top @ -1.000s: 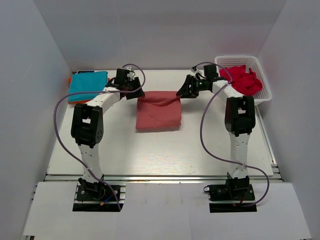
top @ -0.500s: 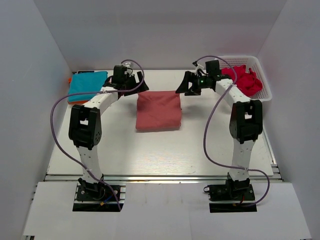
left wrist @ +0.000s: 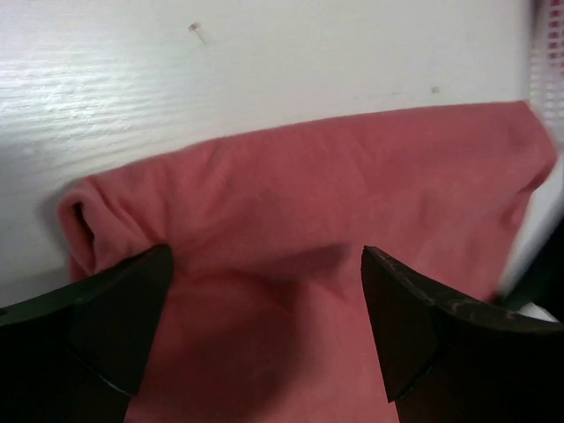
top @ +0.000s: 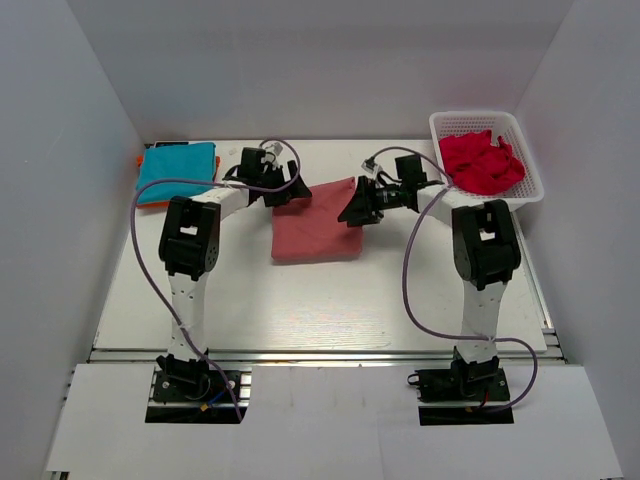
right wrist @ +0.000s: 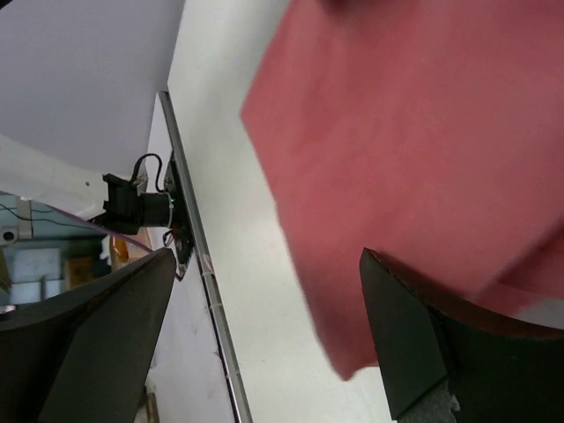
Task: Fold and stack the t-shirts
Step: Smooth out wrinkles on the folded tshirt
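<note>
A folded pinkish-red t-shirt (top: pixel 315 228) lies in the middle of the table. My left gripper (top: pixel 286 190) is open at the shirt's far left corner; in the left wrist view (left wrist: pixel 264 256) the shirt (left wrist: pixel 335 194) fills the gap between the spread fingers. My right gripper (top: pixel 355 208) is open over the shirt's right edge; in the right wrist view (right wrist: pixel 269 256) the shirt (right wrist: pixel 423 132) lies by the right finger, with bare table between the fingers. A folded teal t-shirt (top: pixel 178 170) lies at the back left. Crumpled red t-shirts (top: pixel 482 160) fill a white basket (top: pixel 528 190).
The basket stands at the back right corner. An orange item (top: pixel 139 160) peeks from under the teal shirt. White walls close the table on three sides. The table's metal front rail (right wrist: pixel 198 264) and a cable show in the right wrist view.
Both grippers have moved from behind the shirt forward, the left one down onto its far left corner and the right one over its right edge. The shirt's far edge now looks slanted, with the right corner raised.
</note>
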Motion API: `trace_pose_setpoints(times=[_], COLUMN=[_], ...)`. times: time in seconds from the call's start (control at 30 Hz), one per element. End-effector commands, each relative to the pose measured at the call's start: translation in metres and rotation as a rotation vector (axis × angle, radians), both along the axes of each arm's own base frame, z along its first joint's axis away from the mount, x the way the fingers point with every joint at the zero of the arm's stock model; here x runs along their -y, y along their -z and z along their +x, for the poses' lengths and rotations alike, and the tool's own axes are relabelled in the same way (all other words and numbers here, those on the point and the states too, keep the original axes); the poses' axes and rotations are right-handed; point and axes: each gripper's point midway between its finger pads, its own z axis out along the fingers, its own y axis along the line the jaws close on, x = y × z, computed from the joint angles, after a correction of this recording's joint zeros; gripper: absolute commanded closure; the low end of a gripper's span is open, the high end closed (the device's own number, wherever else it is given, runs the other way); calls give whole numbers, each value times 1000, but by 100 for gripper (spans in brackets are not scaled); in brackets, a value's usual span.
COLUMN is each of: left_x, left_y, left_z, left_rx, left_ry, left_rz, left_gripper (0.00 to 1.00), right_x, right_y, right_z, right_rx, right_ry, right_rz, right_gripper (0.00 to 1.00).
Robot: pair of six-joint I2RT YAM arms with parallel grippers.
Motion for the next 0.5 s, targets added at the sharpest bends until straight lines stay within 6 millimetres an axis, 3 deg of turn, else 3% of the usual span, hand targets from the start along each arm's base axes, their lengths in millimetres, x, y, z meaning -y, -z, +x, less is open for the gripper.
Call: trace_pose_setpoints(times=[0.0,0.1,0.13,0.17,0.23,0.33,0.4,0.47], left_x=[-2,-2,0,-1,1,6,8,9], left_y=[9,26,22,27,25,13,-21,-40], left_z=[2,2,3,2,3,8,18,21], left_rx=[-32,-69,-70,-79,-64,-17,78,128], left_ry=[1,0,8,8,22,64,94,98], left_rz=[-13,-4,-11,-9,-10,-23,-24,9], left_gripper=[0,0,0,0,0,0,0,0], right_x=[11,19,22,25,29,29,29,28], right_y=[31,66,72,90,98,86,68,44], right_z=[9,17,19,18,22,30,39,45], right_rx=[1,-44,-45,-66,-71,-37,17,69], right_ry=[9,37,42,55,77,74,80,86], right_rz=[11,-25,-25,-46,-66,-58,-75,-92], right_gripper=[10,10,10,10,10,10,10,10])
